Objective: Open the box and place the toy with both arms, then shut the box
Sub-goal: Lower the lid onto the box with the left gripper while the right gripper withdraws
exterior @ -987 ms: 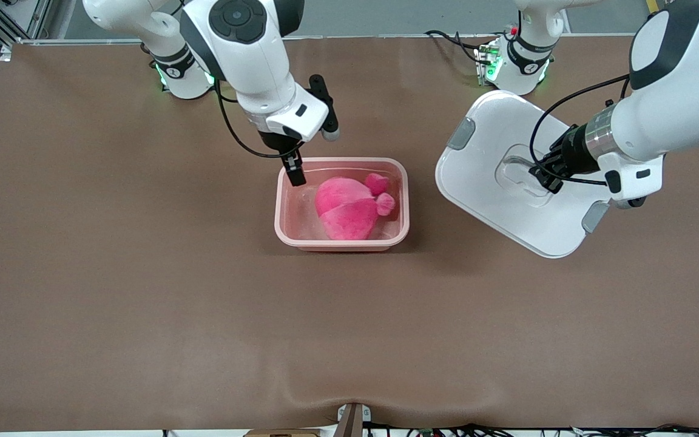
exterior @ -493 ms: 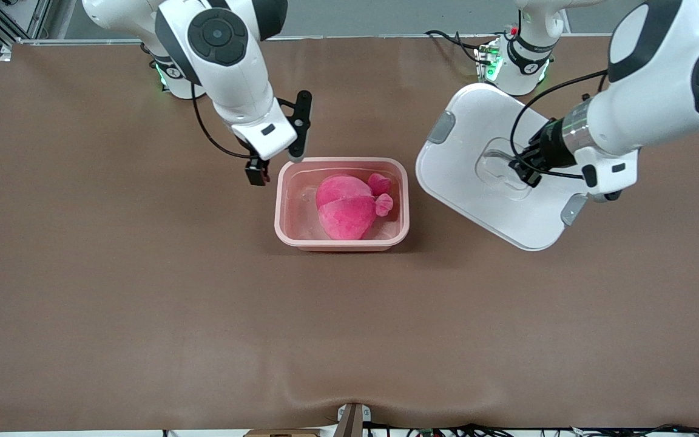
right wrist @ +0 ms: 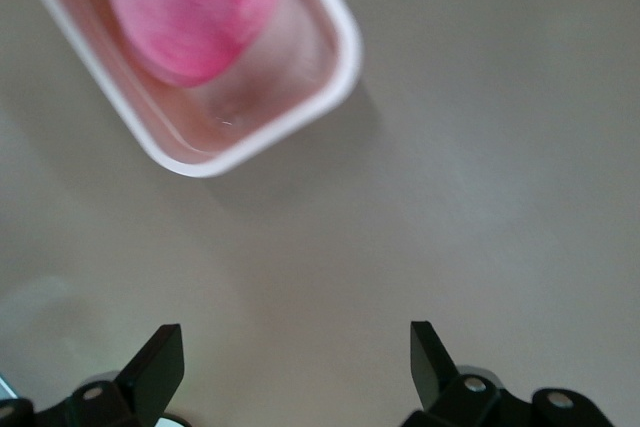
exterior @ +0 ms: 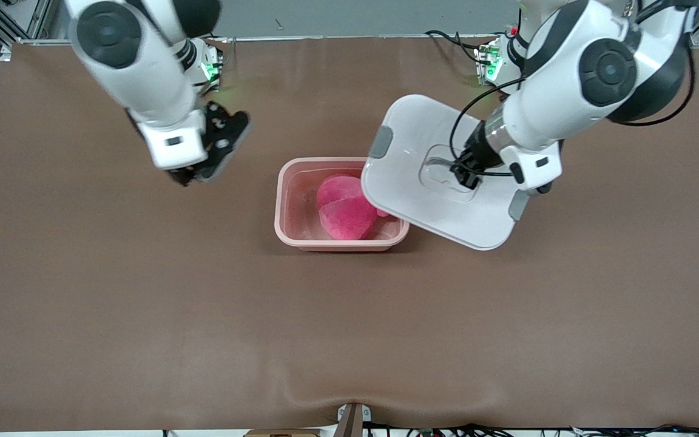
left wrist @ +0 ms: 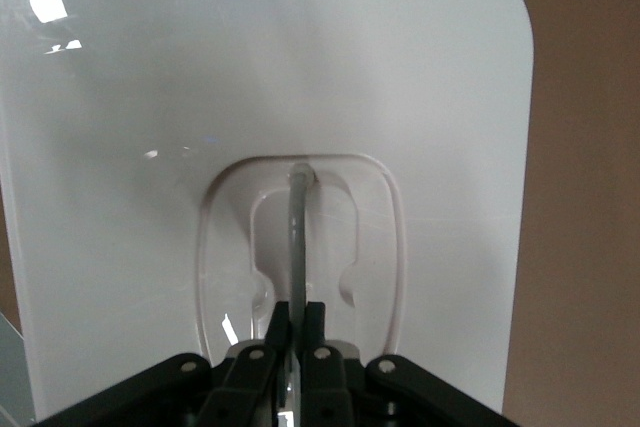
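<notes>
- The lid [exterior: 434,188] is held by its handle [left wrist: 297,237] in the clamped left gripper [exterior: 465,173], partly over the box [exterior: 301,233].
- It should be squared and levelled above the toy [exterior: 343,212] before lowering; tilt is probably present.
- The right gripper [right wrist: 290,367] is spread wide, empty, over the bench [exterior: 143,303].

The tub [exterior: 301,233] sits near the middle of the table [exterior: 349,328], with the toy [exterior: 343,209] inside it. The lid [exterior: 410,188] hangs in the air, tilted, from the left gripper [exterior: 466,173], which pinches the handle [left wrist: 297,237] at the lid's middle; the lid's edge overlaps the tub's 3 o'clock end and covers part of the toy. The right gripper [right wrist: 295,367] hangs spread apart over bare table at the tub's 9 to 10 o'clock, toward the right arm's end.
</notes>
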You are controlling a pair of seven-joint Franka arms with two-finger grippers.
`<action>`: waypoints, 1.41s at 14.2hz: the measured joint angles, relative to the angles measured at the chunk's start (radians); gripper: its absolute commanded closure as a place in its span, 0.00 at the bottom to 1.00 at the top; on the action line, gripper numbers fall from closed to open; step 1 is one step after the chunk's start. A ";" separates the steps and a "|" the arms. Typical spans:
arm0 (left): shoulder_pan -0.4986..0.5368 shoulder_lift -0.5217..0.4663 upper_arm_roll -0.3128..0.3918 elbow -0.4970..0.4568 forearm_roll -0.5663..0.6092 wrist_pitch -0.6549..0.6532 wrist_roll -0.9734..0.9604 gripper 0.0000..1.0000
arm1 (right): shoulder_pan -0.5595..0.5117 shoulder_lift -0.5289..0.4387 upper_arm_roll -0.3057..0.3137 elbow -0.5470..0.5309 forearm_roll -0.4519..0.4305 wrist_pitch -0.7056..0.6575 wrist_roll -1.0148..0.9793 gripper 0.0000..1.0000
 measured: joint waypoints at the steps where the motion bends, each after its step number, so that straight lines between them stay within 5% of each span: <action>1: -0.023 0.016 0.000 0.000 0.002 0.034 -0.043 1.00 | -0.034 -0.008 -0.002 0.000 0.000 0.000 0.005 0.00; 10: -0.227 0.123 0.000 0.000 0.183 0.263 -0.498 1.00 | -0.278 -0.056 0.027 0.000 -0.011 -0.058 0.257 0.00; 20: -0.428 0.247 -0.001 -0.001 0.634 0.388 -0.992 1.00 | -0.586 -0.105 0.060 0.003 0.008 -0.047 0.355 0.00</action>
